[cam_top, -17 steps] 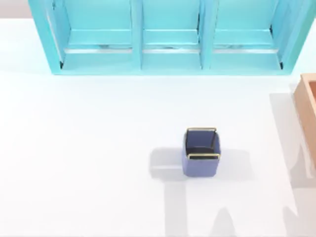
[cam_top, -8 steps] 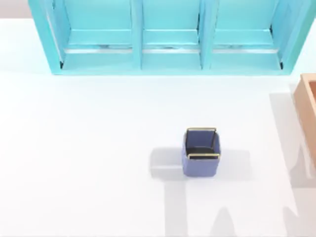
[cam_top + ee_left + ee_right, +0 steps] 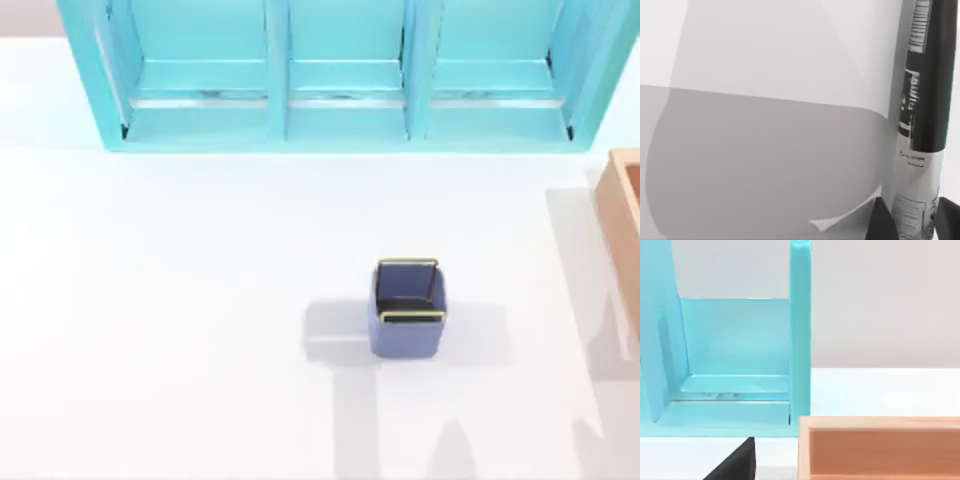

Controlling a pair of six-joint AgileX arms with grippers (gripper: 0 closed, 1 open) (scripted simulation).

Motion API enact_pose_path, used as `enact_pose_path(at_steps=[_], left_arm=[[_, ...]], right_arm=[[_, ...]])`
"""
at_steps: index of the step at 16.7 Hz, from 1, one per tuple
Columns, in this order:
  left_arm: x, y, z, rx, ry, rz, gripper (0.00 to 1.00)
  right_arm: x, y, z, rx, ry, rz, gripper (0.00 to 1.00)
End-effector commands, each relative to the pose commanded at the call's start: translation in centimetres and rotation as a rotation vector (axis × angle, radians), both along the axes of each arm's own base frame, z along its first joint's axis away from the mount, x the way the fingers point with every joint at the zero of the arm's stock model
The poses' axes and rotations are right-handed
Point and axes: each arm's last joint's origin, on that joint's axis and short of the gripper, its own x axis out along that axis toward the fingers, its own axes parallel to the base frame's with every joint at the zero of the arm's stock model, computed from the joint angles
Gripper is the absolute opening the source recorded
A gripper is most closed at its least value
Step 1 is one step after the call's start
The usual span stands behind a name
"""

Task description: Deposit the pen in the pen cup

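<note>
The pen [image 3: 922,100], dark with a pale grey-white section, stands close up in the left wrist view. My left gripper [image 3: 914,226] is shut on its pale end, one dark finger on each side. White table and a broad shadow lie behind it. The pen cup [image 3: 408,308], small, square and blue-violet with a thin gold rim and a dark inside, stands upright right of the table's middle. A dark part of my right gripper [image 3: 737,465] shows near a tan wooden box [image 3: 880,447].
A big turquoise shelf unit [image 3: 345,75] runs along the back of the table. The tan wooden box [image 3: 625,225] sits at the right edge. Arm shadows fall on the white table in front of the cup and at the right.
</note>
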Motion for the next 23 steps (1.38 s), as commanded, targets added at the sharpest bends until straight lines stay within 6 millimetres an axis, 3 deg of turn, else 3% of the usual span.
enact_pose_path(at_steps=[1, 2, 7, 12, 17, 19, 23], left_arm=[[0.0, 0.0, 0.0, 0.000, 0.000, 0.000, 0.00], [-1.1, 1.3, 2.9, 0.049, -0.015, 0.029, 0.00], [-3.2, 2.6, 4.9, 0.050, -0.016, 0.033, 0.00], [-9.2, 3.5, 10.4, 0.010, 0.014, 0.037, 0.00], [-14.9, 2.2, 16.3, 0.021, -0.001, 0.036, 0.00], [-15.9, 1.7, 17.6, 0.044, -0.012, 0.031, 0.00], [-16.1, 1.6, 17.9, 0.049, -0.015, 0.029, 0.00]], right_arm=[[0.0, 0.0, 0.0, 0.000, 0.000, 0.000, 1.00], [0.0, 0.0, 0.0, 0.000, 0.000, 0.000, 1.00], [0.0, 0.0, 0.0, 0.000, 0.000, 0.000, 1.00], [0.0, 0.0, 0.0, 0.000, 0.000, 0.000, 1.00], [0.0, 0.0, 0.0, 0.000, 0.000, 0.000, 1.00], [0.0, 0.0, 0.0, 0.000, 0.000, 0.000, 1.00], [0.0, 0.0, 0.0, 0.000, 0.000, 0.000, 1.00]])
